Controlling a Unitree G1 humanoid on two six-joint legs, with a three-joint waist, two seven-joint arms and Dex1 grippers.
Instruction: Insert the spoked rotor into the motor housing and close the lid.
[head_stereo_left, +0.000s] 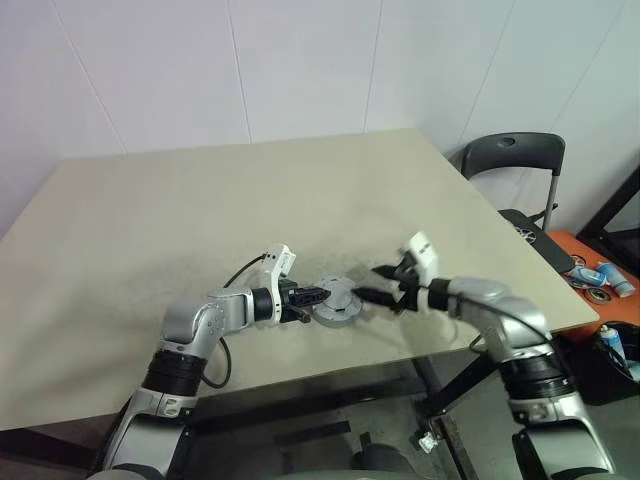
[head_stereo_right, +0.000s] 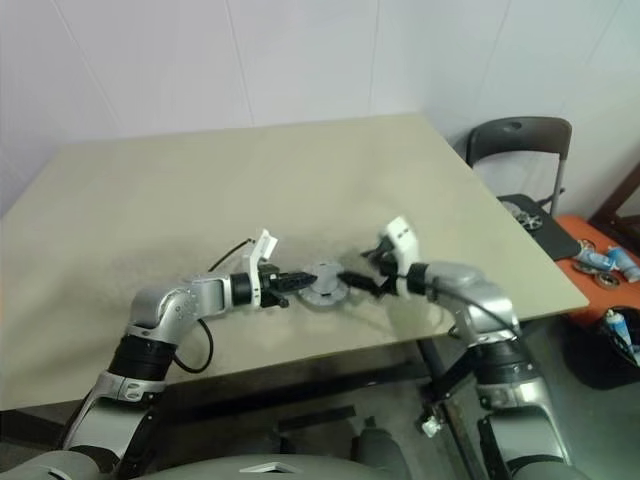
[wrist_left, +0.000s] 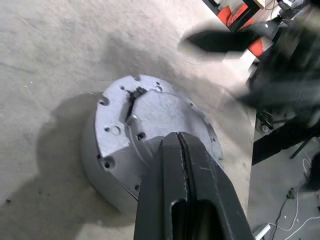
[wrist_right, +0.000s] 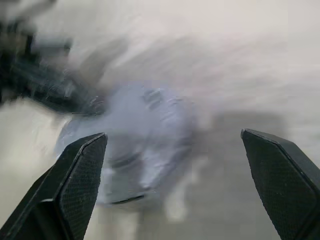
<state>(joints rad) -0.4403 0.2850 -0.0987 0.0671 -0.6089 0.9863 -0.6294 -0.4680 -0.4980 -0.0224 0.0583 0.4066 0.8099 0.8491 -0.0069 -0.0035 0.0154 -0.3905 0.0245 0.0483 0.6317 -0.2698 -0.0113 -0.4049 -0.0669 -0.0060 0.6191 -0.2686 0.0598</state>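
Note:
The lid, a flat grey disc with a notched edge and small holes, lies on top of the motor housing, of which the round side wall shows. The stack sits near the table's front edge. My left gripper is shut, its tip resting over the lid's near edge. Just to the right of the stack and a little above the table, my right gripper is open and holds nothing; in the right wrist view its fingers are spread wide before the blurred lid. The spoked rotor is hidden.
The beige table ends close in front of the stack. A black folding chair stands at the right with small parts on its seat. Beyond it is an orange surface with bottles and tools.

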